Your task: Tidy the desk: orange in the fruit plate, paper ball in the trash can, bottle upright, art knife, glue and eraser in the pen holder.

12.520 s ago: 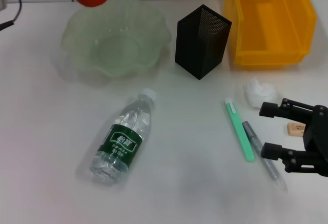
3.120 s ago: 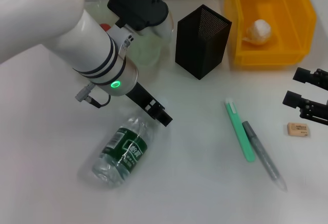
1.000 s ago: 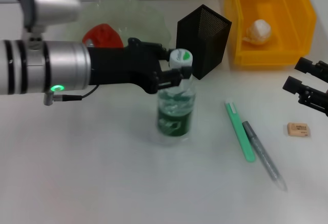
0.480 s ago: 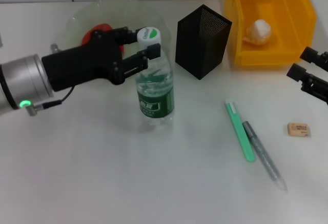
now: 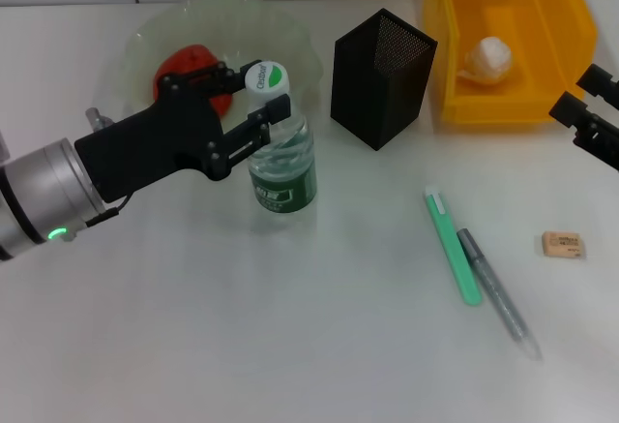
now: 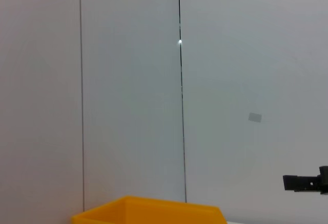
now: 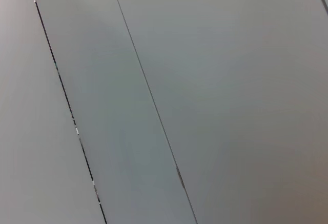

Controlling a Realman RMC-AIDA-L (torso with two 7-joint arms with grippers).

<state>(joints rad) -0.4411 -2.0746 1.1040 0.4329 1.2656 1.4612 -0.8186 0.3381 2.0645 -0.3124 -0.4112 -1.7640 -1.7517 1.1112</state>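
Observation:
The bottle (image 5: 282, 166) stands upright on the desk just in front of the fruit plate (image 5: 290, 36). My left gripper (image 5: 259, 99) is opening at its neck, under the white cap. The orange (image 5: 189, 67) lies in the plate. The paper ball (image 5: 488, 55) lies in the yellow trash can (image 5: 503, 108), whose rim also shows in the left wrist view (image 6: 148, 211). The black mesh pen holder (image 5: 382, 75) stands between plate and can. The green art knife (image 5: 453, 246), the grey glue pen (image 5: 498, 292) and the eraser (image 5: 563, 244) lie at the front right. My right gripper (image 5: 585, 113) is open at the right edge, behind the eraser.
The right wrist view shows only a panelled wall. The left wrist view shows the wall and my right gripper (image 6: 307, 182) far off. Bare white desk lies in front of the bottle and to its left.
My left gripper has carried the upright bottle left and back toward the fruit plate. My right gripper has drifted slightly farther back at the right edge.

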